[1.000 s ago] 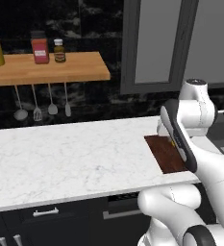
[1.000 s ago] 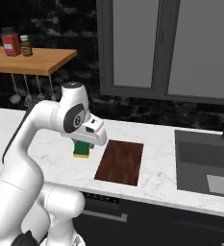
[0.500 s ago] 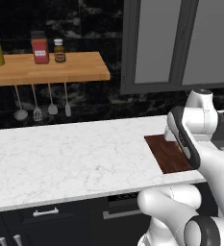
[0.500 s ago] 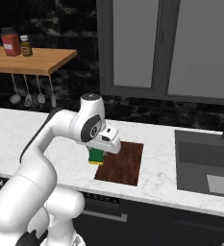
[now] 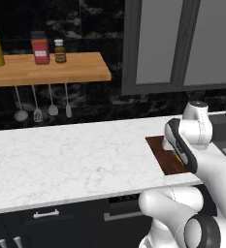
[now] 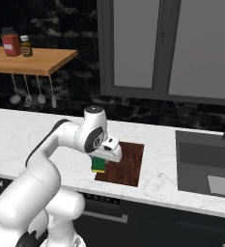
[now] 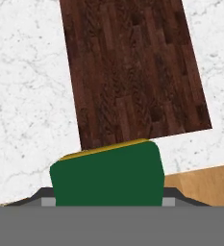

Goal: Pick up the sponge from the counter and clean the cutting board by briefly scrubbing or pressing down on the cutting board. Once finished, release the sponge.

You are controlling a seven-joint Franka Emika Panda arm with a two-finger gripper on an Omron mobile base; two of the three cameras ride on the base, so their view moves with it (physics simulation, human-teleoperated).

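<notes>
Below the jaws [image 6: 98,166] lies the near edge of the board [image 6: 126,163], and clamped between them is the sponge [image 6: 98,165], green face out, a yellow strip showing along one side. One sponge, one board, one arm; the board rests flat on the white surface [image 5: 71,160], and the sponge hangs above its near corner, seemingly not yet pressed down, though I can't tell for sure whether it touches.

What could go wrong, as I judge it: the sponge sits right at the board's edge, so a straight press from here might land half on the wood and half on the marble, and the scrub would barely count. Pushing down hard on that corner could also skid the thin board sideways. If the jaws let go before any contact, the sponge would simply drop and might tumble off the front edge of the surface.

Away to the far side of the jaws, a sink [image 6: 206,164] is set into the surface. On the wall shelf [image 5: 49,69] I count three containers, with four utensils [image 5: 43,105] hanging beneath.
</notes>
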